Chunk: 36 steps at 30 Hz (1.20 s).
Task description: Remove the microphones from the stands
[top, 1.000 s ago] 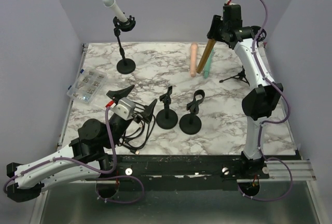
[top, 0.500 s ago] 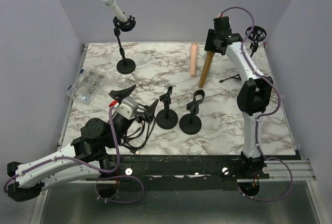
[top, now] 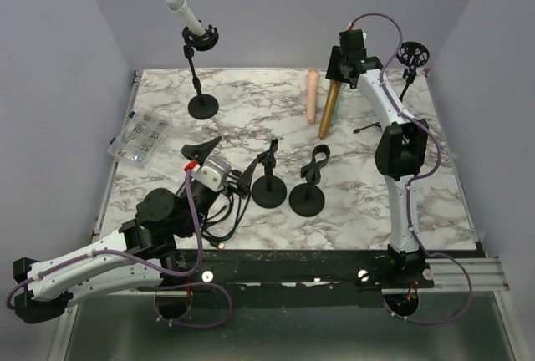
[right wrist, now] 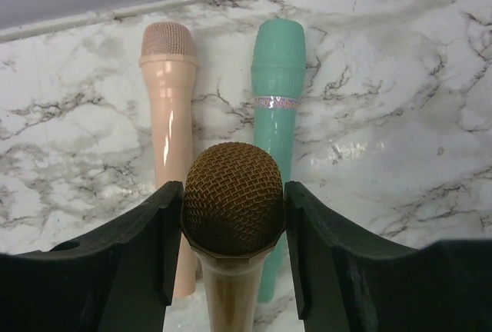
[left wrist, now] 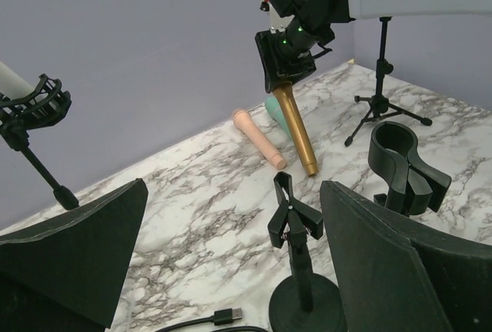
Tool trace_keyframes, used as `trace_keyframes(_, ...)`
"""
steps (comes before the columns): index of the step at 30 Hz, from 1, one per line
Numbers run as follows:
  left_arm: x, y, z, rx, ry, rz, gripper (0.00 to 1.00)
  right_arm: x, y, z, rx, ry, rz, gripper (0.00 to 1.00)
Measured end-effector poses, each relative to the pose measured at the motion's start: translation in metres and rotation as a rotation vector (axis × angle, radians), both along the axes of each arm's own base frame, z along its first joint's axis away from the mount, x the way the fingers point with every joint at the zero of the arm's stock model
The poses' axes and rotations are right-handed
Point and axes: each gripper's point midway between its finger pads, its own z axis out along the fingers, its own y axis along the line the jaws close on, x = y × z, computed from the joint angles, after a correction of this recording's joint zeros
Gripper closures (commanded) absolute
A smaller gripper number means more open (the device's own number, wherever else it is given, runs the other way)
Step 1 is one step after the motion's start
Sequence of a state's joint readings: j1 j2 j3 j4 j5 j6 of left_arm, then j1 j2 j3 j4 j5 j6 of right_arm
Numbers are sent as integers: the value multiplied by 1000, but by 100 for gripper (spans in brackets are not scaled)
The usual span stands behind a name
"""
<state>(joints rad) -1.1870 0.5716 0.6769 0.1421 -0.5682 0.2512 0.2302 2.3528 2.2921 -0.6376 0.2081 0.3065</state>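
My right gripper (top: 341, 67) is at the far back of the table, shut on the mesh head of a gold microphone (top: 328, 112). The gold microphone (right wrist: 231, 170) hangs tilted, its tail low over the marble. In the right wrist view the gripper (right wrist: 233, 190) clamps the head from both sides. The black tripod stand (top: 410, 58) at the back right has an empty ring mount. A white microphone (top: 184, 12) sits in another stand (top: 201, 77) at the back left. My left gripper (top: 221, 163) stands open near the front, holding nothing, seen wide apart in its own view (left wrist: 231, 194).
A peach microphone (top: 312, 96) and a teal microphone (right wrist: 277, 101) lie on the marble under the gold one. Two empty clip stands (top: 268, 179) (top: 308, 184) stand mid-table. A clear parts box (top: 140, 137) sits at the left edge, and a black cable (top: 219, 221) lies by the left arm.
My right arm has swung left and down, away from the tripod stand, carrying the gold microphone over the peach and teal ones. The left arm has edged slightly forward.
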Motion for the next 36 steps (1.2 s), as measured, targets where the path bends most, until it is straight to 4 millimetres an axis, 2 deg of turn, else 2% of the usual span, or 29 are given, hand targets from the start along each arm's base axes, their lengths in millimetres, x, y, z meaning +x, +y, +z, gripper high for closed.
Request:
trace_keyframes(9, 7, -9, -9, 63, -5, 18, 2, 33, 1, -14, -16, -82, -15, 97)
trace_keyframes(16, 12, -18, -21, 112, 8, 31, 2, 57, -1, -23, -48, -161, -27, 87)
trace_keyframes(22, 13, -18, -21, 109, 7, 34, 2, 75, 0, -29, -60, -217, -23, 77)
trace_keyframes(25, 13, -17, -21, 105, 3, 39, 2, 80, 1, -35, -61, -229, -24, 72)
trace_keyframes(29, 14, -15, -22, 103, 0, 46, 2, 84, 1, -40, -65, -237, -27, 69)
trace_keyframes(36, 13, -12, -17, 84, -8, 53, 1, 90, 1, -31, -60, -281, -30, 61)
